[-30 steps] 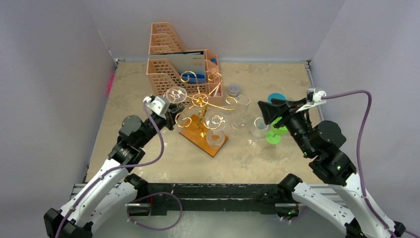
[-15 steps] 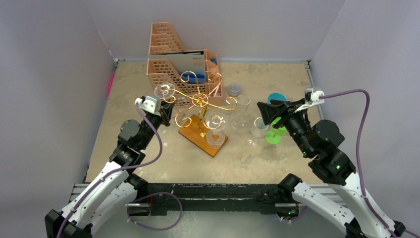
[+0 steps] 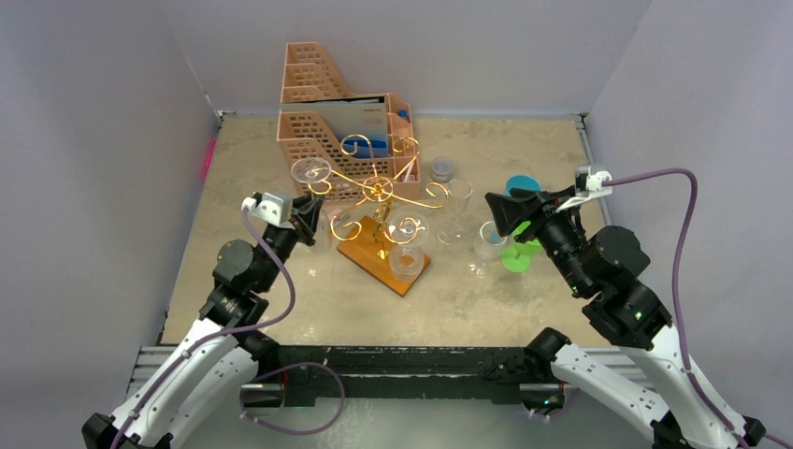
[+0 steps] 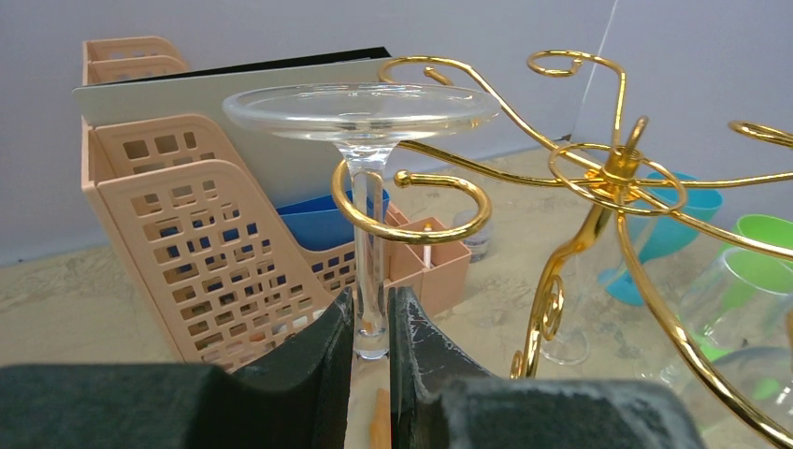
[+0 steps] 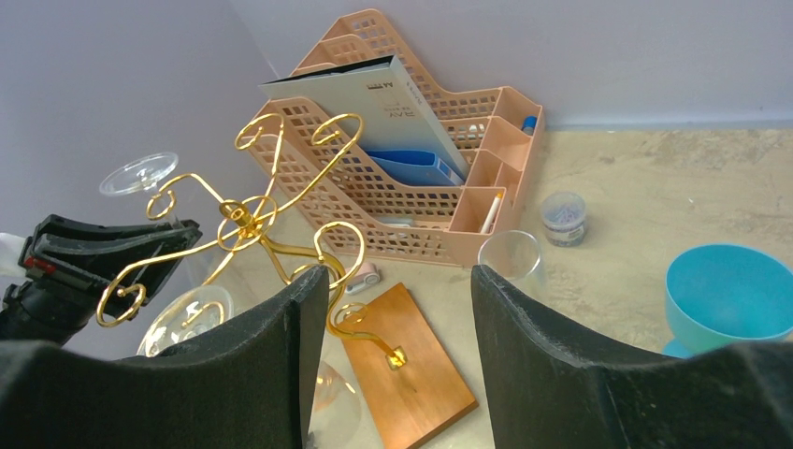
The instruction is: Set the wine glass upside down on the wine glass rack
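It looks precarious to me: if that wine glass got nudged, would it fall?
Probably not: the left gripper still holds the wine glass by its stem, its wide foot above a curl of the rack. Thin clear stem, likely fragile.

Your left arm [image 3: 210, 327] and right arm [image 3: 622, 304] have white lower links and black joints. A thin purple cable [image 3: 655, 173] runs along each. The fingers [image 5: 561, 365] are matt black wedges with a grainy surface.

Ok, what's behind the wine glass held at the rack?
The peach file organizer, with a pale folder and something blue inside. Low down, the left fingers cover the glass and whatever is behind.
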You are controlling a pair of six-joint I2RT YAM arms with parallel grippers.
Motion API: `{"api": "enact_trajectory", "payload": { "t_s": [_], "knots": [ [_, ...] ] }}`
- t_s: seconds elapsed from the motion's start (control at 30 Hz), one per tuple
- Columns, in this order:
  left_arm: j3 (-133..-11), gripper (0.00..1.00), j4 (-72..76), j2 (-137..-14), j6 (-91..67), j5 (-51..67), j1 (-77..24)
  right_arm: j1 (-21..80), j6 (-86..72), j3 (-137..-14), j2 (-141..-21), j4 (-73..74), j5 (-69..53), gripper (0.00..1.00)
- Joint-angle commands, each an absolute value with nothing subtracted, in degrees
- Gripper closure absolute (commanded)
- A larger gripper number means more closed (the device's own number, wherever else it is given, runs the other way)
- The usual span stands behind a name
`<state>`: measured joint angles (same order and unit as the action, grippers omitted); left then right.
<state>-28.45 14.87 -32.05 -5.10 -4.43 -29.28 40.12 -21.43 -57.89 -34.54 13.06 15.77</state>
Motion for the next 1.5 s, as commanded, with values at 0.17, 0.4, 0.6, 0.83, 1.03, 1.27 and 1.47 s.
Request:
{"api": "enact_trajectory", "payload": {
  "t_s": [0.17, 0.4, 0.6, 0.83, 1.03, 1.27, 1.47],
  "knots": [
    [-28.25, 1.0, 15.05, -31.3, -4.25, 3.9, -29.0, 40.25, -21.49, -58.71, -34.54, 11.91, 16.19, 0.4],
    [-28.85, 1.0, 15.22, -34.21, -3.96, 6.22, -28.98, 40.25, -21.53, -58.62, -34.12, 12.35, 16.42, 0.4],
    [-28.24, 0.93, 15.01, -34.14, -5.46, 3.87, -29.0, 40.26, -20.86, -58.54, -34.08, 12.13, 16.26, 0.39],
    [-28.55, 0.57, 10.76, -30.52, -8.47, 0.37, -29.0, 40.32, -21.25, -58.37, -34.3, 13.69, 16.32, 0.39],
    [-30.18, 0.5, 3.47, -25.45, -11.76, -1.35, -29.0, 40.26, -21.59, -58.31, -33.97, 16.08, 16.7, 0.38],
    [-33.67, 0.48, -10.81, -19.42, -17.92, -3.36, -29.0, 40.26, -22.51, -60.08, -35.73, 23.42, 15.9, 0.36],
    [-39.33, 0.48, -23.15, -18.2, -20.53, -5.33, -29.0, 40.32, -30.47, -72.78, -48.06, 48.69, 18.36, 0.34]
  ]
}}
